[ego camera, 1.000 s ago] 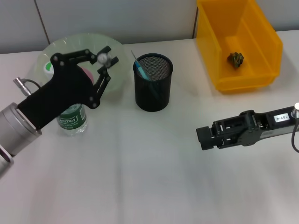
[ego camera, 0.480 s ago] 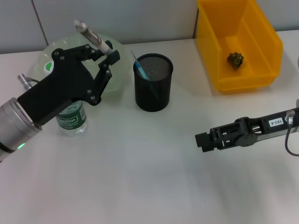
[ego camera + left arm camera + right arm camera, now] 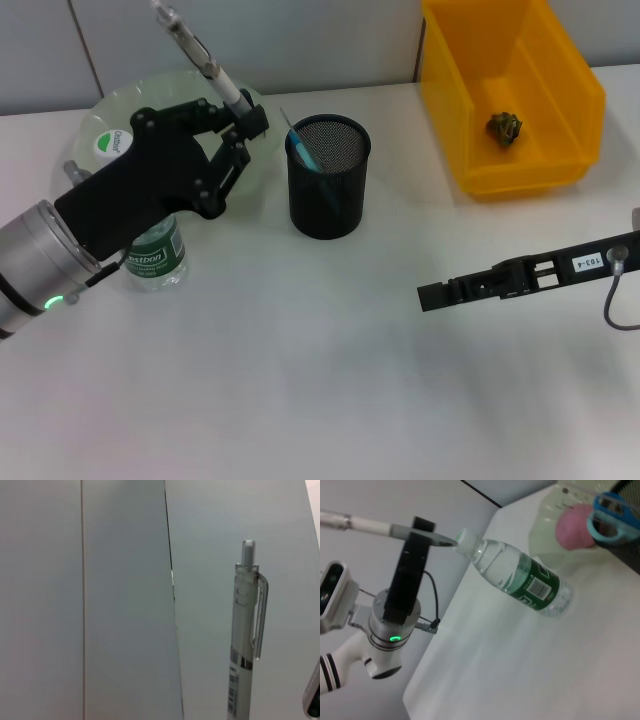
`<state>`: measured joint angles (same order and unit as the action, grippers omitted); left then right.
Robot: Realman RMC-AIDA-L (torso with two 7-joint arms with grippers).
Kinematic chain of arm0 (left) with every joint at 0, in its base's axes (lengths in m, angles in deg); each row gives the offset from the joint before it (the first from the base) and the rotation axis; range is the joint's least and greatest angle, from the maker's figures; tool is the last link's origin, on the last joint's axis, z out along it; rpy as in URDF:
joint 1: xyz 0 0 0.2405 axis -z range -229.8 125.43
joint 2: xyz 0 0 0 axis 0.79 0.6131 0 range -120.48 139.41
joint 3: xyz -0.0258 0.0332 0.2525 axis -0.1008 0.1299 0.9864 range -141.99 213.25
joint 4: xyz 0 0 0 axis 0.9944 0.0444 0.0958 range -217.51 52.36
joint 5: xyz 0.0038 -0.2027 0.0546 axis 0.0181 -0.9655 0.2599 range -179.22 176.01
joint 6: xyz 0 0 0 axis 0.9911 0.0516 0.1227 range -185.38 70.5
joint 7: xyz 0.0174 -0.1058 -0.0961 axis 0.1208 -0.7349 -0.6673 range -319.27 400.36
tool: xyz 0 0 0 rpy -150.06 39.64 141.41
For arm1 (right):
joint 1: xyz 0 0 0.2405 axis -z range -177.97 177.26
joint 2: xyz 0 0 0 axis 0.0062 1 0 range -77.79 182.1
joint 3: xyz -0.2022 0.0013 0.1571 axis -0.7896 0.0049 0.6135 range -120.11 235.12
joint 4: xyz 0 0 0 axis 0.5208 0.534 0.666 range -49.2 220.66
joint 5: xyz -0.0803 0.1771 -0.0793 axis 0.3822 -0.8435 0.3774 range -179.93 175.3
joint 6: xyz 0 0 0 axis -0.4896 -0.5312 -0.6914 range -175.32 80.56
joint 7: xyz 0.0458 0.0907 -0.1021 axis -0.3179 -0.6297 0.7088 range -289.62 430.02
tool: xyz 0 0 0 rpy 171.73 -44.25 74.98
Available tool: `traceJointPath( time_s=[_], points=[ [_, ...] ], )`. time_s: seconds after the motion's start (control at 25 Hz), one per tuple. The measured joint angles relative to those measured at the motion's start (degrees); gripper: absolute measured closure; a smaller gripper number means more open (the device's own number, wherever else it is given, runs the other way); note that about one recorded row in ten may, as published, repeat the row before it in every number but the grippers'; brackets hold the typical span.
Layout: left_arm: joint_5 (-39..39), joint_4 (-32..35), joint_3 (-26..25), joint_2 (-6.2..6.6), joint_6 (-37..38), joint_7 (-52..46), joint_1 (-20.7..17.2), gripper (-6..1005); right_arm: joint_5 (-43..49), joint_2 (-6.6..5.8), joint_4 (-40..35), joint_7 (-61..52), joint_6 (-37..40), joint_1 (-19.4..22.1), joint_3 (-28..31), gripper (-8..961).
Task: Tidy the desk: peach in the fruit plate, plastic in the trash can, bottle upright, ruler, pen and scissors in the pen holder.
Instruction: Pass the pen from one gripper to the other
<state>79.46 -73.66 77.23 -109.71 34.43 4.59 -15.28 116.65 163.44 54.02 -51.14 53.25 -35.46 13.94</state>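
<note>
My left gripper point(image 3: 243, 122) is shut on a white pen point(image 3: 195, 50), held tilted just left of the black mesh pen holder point(image 3: 328, 180), over the pale green fruit plate point(image 3: 120, 100). In the left wrist view the pen point(image 3: 244, 630) stands against the wall. Blue scissors point(image 3: 303, 150) stick out of the holder. The pink peach point(image 3: 575, 527) lies in the plate point(image 3: 545, 530). The bottle point(image 3: 155, 255) stands upright beside my left arm. Crumpled plastic point(image 3: 504, 127) sits in the yellow trash can point(image 3: 560, 170). I cannot make out the ruler. My right gripper point(image 3: 430, 297) hovers at mid-right.
The trash can stands at the back right, near the wall. The pen holder point(image 3: 630, 555), plate and bottle point(image 3: 520, 580) are crowded at the back left. Bare white table lies between my arms and toward the front edge.
My left gripper has swung the pen up into a steep tilt and shifted right toward the pen holder. The right arm has rolled edge-on and moved slightly down and to the left.
</note>
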Motion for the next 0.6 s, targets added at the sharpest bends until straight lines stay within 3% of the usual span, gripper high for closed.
traceJointPath(
  time_s=[0.4,0.48,0.52,0.6],
  points=[
    [0.0,0.99,3.8,0.0,-2.53,-4.69,-0.17,833,1.75,2.01,-1.49,9.3,-3.84,0.32,-0.15,368],
    [0.0,1.19,4.43,0.0,-2.64,-5.01,-0.26,832,1.59,3.62,-4.3,13.24,-4.9,1.67,0.23,368],
    [0.0,1.19,4.43,0.0,-2.64,-5.01,-0.26,832,1.59,3.62,-4.3,13.24,-4.9,1.67,0.23,369],
    [0.01,4.09,9.2,0.0,-3.84,-10.68,-0.83,831,1.45,4.95,-7.08,16.08,-5.38,2.82,0.35,369]
  ],
)
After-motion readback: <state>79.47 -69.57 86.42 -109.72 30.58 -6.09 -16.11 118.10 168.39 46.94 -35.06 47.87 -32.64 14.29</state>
